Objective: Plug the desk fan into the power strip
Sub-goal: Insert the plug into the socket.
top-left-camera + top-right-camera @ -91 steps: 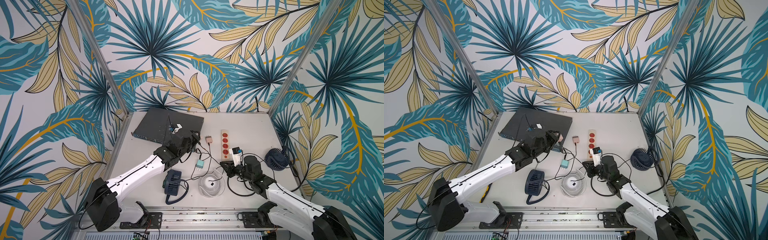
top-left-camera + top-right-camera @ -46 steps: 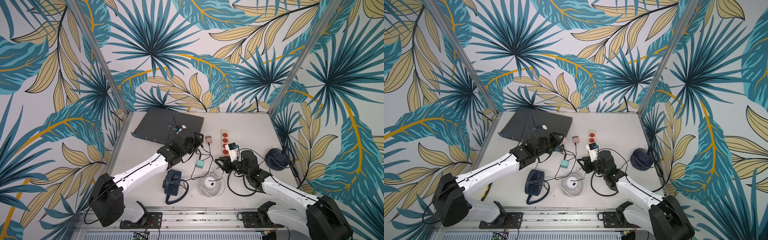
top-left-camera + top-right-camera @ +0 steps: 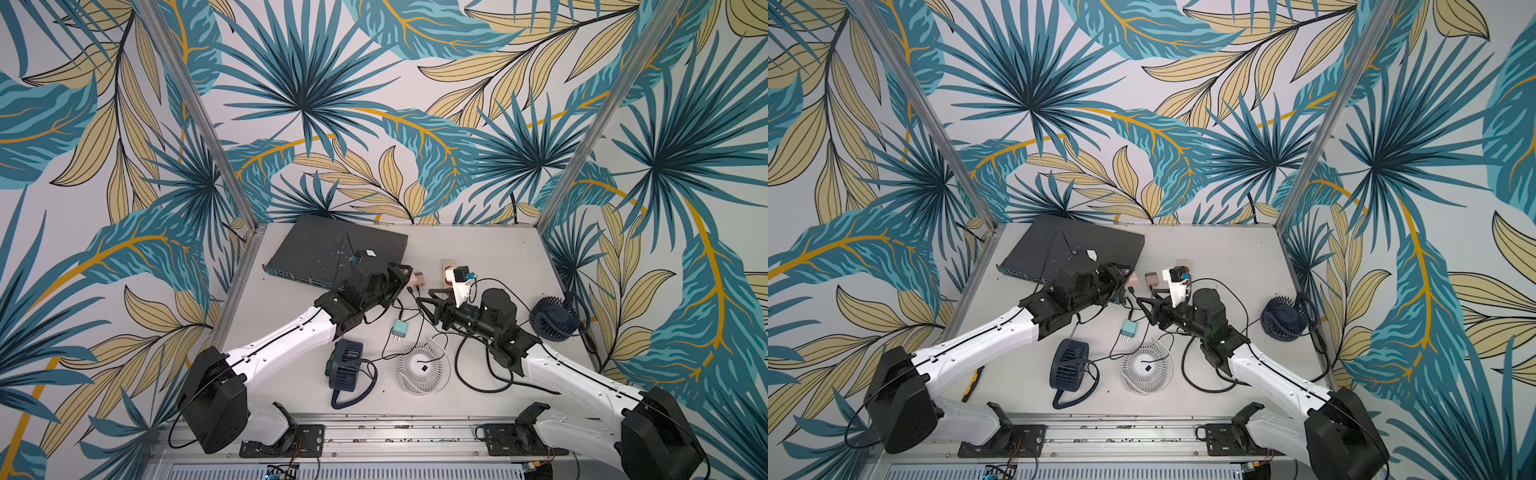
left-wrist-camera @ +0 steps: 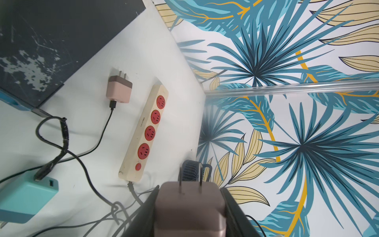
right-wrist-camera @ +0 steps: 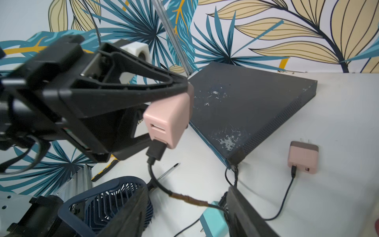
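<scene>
The left gripper (image 5: 167, 115) is clamped on the pink charger plug (image 4: 189, 207), and its 2 prongs (image 4: 180, 180) point forward, free. The right gripper (image 5: 185, 190) has its jaws apart and grips nothing; the black cable (image 5: 152, 164) of the plug passes between them. The power strip (image 4: 145, 133) lies flat, face up, near the plug but apart from it, with 4 red sockets (image 4: 150, 133), all empty. I think it is best to tilt the prongs down, line them up with the slots of the nearest socket (image 4: 143, 151), and press straight while the right gripper steadies the strip.

Smooth pink plastic adapter (image 5: 170, 115); scuffed matt dark switch box (image 5: 256, 98)
</scene>
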Tool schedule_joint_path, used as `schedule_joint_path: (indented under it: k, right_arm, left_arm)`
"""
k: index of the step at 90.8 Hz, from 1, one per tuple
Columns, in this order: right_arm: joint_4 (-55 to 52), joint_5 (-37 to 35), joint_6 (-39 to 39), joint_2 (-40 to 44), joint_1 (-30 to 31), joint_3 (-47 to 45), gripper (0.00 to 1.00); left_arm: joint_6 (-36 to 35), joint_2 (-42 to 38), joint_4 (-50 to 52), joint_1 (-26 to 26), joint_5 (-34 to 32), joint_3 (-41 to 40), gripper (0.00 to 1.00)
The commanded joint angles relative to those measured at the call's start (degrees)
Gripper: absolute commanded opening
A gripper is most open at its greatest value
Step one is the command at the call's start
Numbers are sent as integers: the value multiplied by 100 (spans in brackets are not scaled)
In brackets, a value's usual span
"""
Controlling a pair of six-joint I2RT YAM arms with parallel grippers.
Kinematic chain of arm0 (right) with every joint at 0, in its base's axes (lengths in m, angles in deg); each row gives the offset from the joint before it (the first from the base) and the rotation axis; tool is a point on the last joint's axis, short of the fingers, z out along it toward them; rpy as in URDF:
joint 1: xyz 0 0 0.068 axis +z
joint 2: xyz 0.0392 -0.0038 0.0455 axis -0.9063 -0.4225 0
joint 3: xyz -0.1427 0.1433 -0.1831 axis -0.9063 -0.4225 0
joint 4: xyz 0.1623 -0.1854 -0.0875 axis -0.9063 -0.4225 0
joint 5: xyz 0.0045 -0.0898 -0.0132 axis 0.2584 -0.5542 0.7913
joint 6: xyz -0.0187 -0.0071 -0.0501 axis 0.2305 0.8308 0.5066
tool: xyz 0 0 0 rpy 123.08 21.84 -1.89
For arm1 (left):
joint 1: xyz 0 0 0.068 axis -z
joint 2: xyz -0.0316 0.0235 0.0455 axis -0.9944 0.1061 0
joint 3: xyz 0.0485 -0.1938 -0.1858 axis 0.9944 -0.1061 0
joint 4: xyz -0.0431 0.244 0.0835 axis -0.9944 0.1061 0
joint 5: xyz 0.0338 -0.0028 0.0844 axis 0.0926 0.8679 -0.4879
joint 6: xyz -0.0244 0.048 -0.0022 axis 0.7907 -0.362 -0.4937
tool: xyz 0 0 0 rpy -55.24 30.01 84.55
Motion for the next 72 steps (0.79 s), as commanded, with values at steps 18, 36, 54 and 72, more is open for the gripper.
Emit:
schedule_joint_path:
  k: [18,36,54,72]
  right_arm:
    - [1195,-1294,-762,8,409,-18,64]
    - [1208,-1349,-750,-526,701,387,61]
    - [1184,-1563,-910,-704,734,471,54]
    - [1032,-1737,-1019,-977,735,653,48]
  left_arm:
    - [514,-173,-564,27,108,-299,46]
    - [603,-203,-637,43,100,-349,46]
    - [670,-234,-699,60,74,-418,46]
    - [713,-258,-767,77,78,-448,46]
